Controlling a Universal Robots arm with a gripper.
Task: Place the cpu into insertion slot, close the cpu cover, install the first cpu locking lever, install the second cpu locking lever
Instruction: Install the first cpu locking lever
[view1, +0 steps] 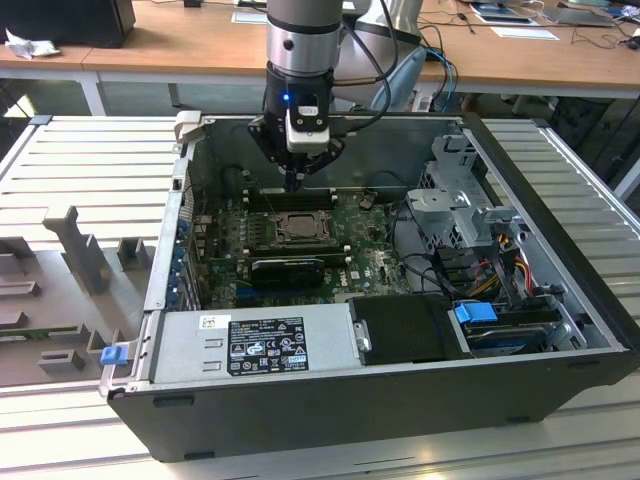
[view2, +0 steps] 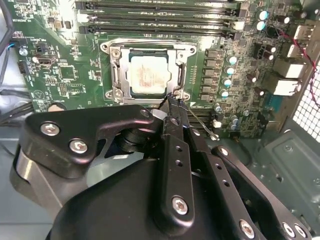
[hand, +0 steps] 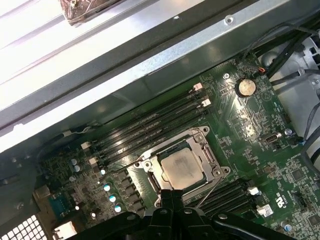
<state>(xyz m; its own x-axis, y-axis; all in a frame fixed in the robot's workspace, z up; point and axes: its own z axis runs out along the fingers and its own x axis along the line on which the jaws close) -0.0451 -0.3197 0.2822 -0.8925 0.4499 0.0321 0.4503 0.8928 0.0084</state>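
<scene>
Fingers (view2: 172, 127), pinched narrow, we find at the unlatched cpu locking lever (view2: 202, 125) beside the cpu cover (view2: 116, 72) lowered over the cpu (view2: 149, 75), apparently to work that lever.

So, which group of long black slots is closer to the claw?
The group across the square socket from the case wall, right beside the claw; the other group lies between socket and wall.
</scene>
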